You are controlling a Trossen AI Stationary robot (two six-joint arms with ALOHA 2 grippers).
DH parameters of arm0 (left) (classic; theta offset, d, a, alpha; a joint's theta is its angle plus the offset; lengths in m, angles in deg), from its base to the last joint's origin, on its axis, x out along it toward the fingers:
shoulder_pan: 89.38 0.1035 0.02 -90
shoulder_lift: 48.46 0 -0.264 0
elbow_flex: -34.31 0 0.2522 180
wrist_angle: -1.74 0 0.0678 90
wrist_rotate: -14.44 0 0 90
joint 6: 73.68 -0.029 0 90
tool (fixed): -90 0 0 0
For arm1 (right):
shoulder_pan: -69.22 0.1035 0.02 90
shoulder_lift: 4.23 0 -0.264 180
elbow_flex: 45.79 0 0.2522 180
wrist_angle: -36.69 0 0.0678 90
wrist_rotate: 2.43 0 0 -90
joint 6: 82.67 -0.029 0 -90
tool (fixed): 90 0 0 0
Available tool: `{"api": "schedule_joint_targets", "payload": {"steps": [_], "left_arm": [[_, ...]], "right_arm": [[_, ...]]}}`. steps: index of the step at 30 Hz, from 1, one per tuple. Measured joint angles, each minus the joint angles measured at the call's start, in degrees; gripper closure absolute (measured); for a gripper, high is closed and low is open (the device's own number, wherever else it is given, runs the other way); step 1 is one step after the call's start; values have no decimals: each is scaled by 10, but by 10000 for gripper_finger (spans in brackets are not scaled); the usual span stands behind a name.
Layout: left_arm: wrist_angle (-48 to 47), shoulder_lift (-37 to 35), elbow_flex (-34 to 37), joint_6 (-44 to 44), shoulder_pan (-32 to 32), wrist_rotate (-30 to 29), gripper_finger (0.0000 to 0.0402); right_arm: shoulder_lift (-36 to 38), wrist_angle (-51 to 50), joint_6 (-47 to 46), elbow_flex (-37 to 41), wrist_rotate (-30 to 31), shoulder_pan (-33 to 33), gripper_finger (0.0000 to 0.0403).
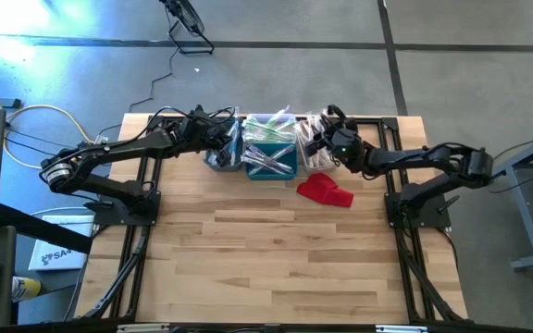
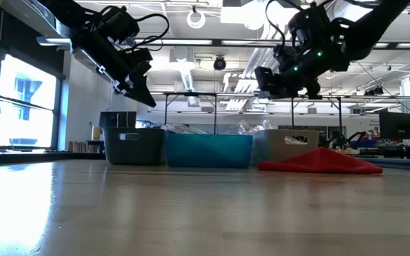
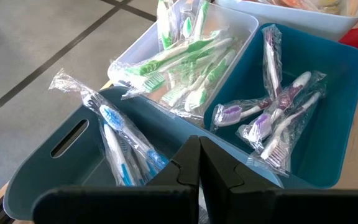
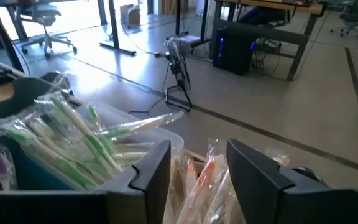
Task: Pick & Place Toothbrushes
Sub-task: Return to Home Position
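Wrapped toothbrushes lie sorted in bins at the table's far edge. Blue ones fill a grey bin, green ones a white bin, and purple ones a teal bin. Orange ones lie in the rightmost bin. My left gripper hangs shut and empty above the grey bin. My right gripper stands open above the orange toothbrushes, with nothing between its fingers.
A red cloth lies crumpled on the table just in front of the rightmost bin. The white bin stands behind the teal one, between the grey bin and the rightmost bin. The wooden tabletop spreads toward the near edge.
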Motion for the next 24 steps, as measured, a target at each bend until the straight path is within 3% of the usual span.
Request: {"api": "schedule_joint_targets", "payload": {"steps": [19,24], "left_arm": [[0,0,0,0,0,3,402],[0,0,0,0,0,3,402]], "right_arm": [[71,0,5,0,-6,23,252],[79,0,5,0,-6,38,274]]}}
